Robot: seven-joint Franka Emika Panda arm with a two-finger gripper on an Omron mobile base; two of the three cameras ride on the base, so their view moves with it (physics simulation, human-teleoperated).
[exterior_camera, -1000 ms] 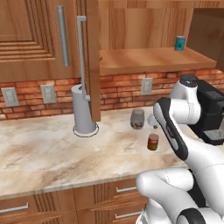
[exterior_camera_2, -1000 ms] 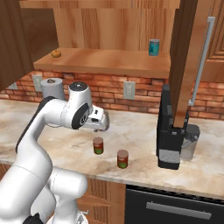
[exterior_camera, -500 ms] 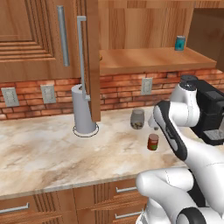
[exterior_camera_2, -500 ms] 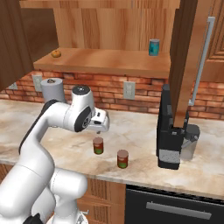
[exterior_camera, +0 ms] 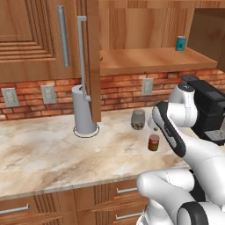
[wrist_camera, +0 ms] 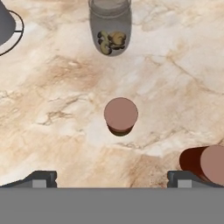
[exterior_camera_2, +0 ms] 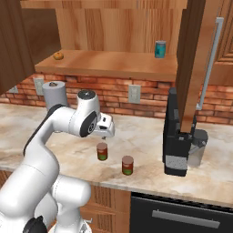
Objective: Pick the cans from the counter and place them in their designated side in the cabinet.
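Marbled tabletop (wrist_camera: 52, 87) below; my pincer (wrist_camera: 112, 178) hangs wide open, empty, over a round-topped red can (wrist_camera: 120, 115).

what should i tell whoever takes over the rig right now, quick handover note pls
Gripper: open, holding nothing, hovering over the nearer can, fingertips well apart.
Cans: both upright on the counter; the second can stands near the front edge.
Cabinet: open; shelf holds a teal can and a small orange item.
Done: nothing placed.
Left: grasp and shelve both cans.
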